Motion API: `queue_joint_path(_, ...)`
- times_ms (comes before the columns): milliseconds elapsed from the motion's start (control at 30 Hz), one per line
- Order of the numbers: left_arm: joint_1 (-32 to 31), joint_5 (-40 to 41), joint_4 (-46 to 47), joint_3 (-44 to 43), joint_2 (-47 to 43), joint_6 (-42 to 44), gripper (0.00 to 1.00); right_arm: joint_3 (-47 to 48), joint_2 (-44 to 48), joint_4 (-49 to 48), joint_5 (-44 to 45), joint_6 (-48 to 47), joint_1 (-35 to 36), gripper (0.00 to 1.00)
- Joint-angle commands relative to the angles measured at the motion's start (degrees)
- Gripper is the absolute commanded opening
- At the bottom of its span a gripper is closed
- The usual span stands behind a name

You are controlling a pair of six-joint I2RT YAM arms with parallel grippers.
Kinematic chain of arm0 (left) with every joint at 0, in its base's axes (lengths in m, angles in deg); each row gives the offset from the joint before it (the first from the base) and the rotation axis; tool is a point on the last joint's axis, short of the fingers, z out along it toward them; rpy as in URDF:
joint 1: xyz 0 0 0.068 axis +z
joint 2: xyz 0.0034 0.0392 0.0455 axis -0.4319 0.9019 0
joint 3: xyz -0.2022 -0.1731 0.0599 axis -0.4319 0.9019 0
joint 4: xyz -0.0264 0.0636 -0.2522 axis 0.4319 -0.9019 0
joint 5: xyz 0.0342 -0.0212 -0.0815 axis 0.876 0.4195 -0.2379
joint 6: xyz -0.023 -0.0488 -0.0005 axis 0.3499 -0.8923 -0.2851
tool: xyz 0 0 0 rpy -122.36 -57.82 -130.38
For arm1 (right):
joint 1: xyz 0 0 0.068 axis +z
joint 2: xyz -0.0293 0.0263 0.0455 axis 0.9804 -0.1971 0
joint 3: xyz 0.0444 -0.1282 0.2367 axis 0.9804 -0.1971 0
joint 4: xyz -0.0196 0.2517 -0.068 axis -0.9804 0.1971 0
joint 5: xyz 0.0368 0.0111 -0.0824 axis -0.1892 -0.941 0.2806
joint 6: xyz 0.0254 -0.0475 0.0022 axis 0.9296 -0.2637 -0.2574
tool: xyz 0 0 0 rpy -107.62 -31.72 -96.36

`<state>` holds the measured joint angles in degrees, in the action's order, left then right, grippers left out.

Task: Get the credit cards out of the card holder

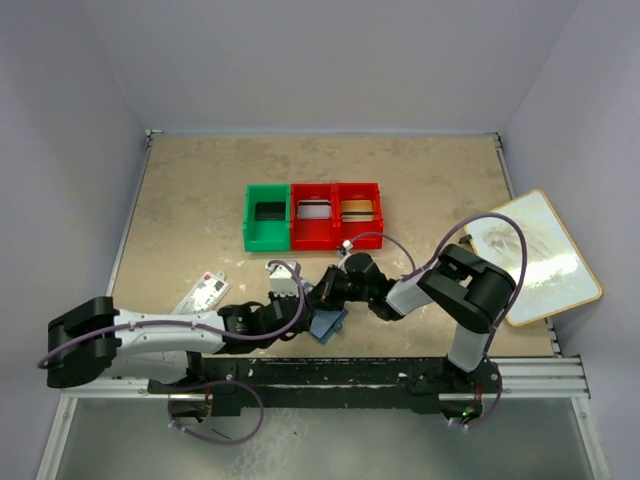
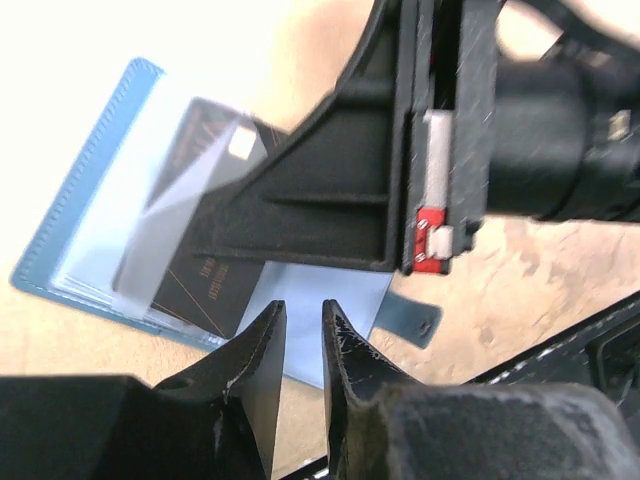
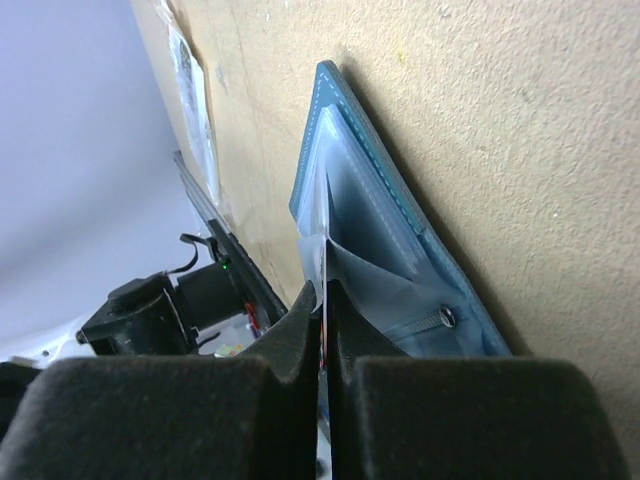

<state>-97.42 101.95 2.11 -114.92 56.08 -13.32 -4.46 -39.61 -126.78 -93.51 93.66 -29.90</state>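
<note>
Roughly midway: one card not out yet

Top: card holder (image 1: 328, 323) lies near your arm bases; red bins (image 1: 335, 235) look loaded.
Left wrist: dark card (image 2: 190, 285) sits pocketed; left gripper (image 2: 303, 330) nearly closed, grip unclear.
Right wrist: right gripper (image 3: 325, 305) pinches, likely, the holder's clear flap.

Nothing legible: gold print on the dark card (image 2: 212, 285) is blurred, red marks on the white packet (image 1: 203, 291) too small.

A robot lab cell: plain grey walls (image 1: 60, 150) around a beige table (image 1: 200, 200), aluminium mounting rail (image 1: 535, 372) at its edge.
</note>
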Motion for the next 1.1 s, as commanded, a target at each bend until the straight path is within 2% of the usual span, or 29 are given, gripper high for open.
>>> queue_joint_path(0, -0.42, 8.85, -10.87, -5.46, -6.72, 1.0, 0.2, -0.34, 3.92, 3.35, 2.06, -2.94, -0.04, 0.01)
queue_joint_path(233, 0.12, 16.72, -21.99, -5.8, -12.53, -0.44, 0.31, -5.16, 7.93, 2.5, 0.26, -2.25, 0.12, 0.01)
queue_joint_path(567, 2.97, 14.88, -21.09, -5.15, -11.16, 0.8, 0.34, -7.26, 16.25, 9.45, 1.64, -6.41, 0.22, 0.0)
queue_joint_path(733, 9.04, 9.49, -21.06, -6.54, -8.71, 4.29, 0.35, -6.2, 25.73, 18.35, 7.34, -12.33, 0.18, 0.0)
queue_joint_path(867, 12.19, 8.23, -23.22, -9.08, -8.57, 6.85, 0.37, -4.91, 32.0, 25.35, 10.42, -16.27, 0.17, 0.0)
queue_joint_path(1067, 16.57, 6.49, -26.38, -13.3, -7.18, 10.13, 0.4, -3.21, 38.03, 28.45, 14.9, -19.92, 0.14, 0.0)
